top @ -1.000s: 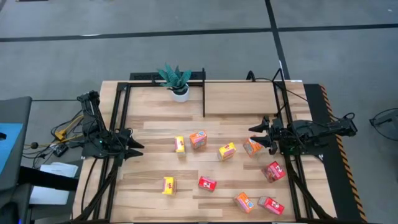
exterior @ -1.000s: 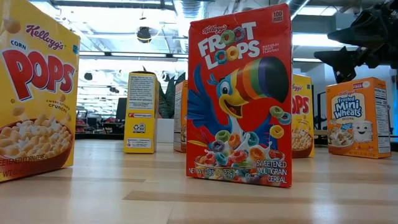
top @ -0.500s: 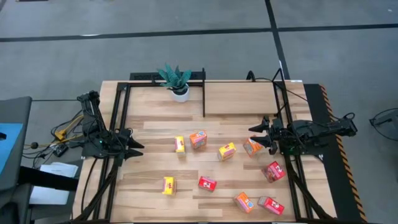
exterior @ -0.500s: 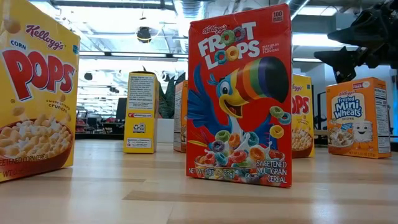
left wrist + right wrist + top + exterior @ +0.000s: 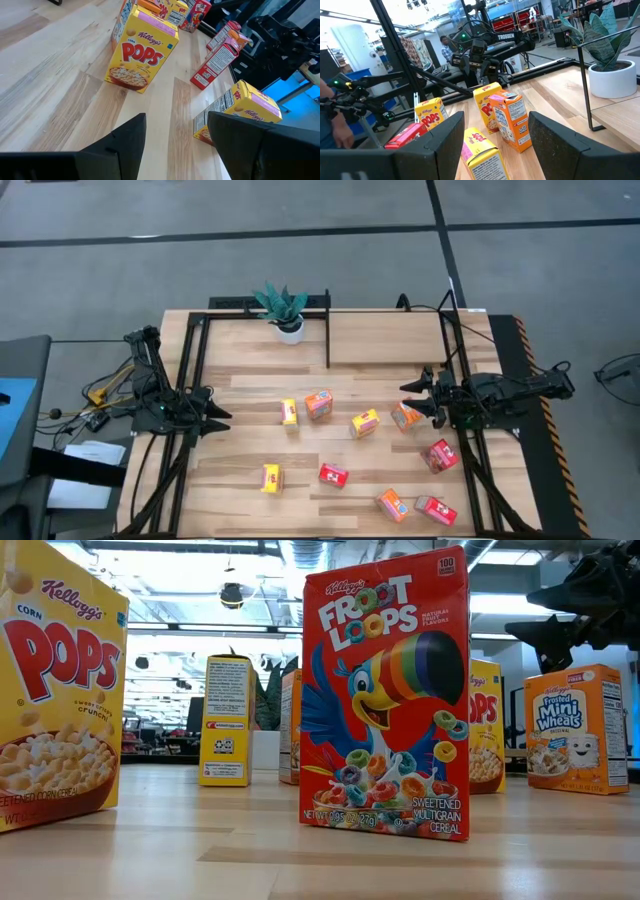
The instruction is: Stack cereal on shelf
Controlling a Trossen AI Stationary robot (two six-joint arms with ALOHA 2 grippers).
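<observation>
Several small cereal boxes, yellow, red and orange, stand and lie scattered on the wood table: a yellow one [image 5: 365,422], an orange one [image 5: 318,403], a red one [image 5: 333,475]. In the low view a red box [image 5: 385,700] stands upright on its bottom edge. The shelf [image 5: 385,338], a light wood section framed by black posts, is at the far right. My left gripper [image 5: 218,420] hovers open at the table's left side, pointing at the boxes [image 5: 142,55]. My right gripper [image 5: 408,395] hovers open at the right side, just beside an orange box [image 5: 405,418]. Nothing sits between either pair of fingers [image 5: 127,145] [image 5: 442,137].
A potted green plant [image 5: 285,310] in a white pot stands at the far edge, left of the shelf's black divider post [image 5: 328,330]. Black frame rails [image 5: 190,380] run along both table sides. Bare wood lies between the boxes and the shelf.
</observation>
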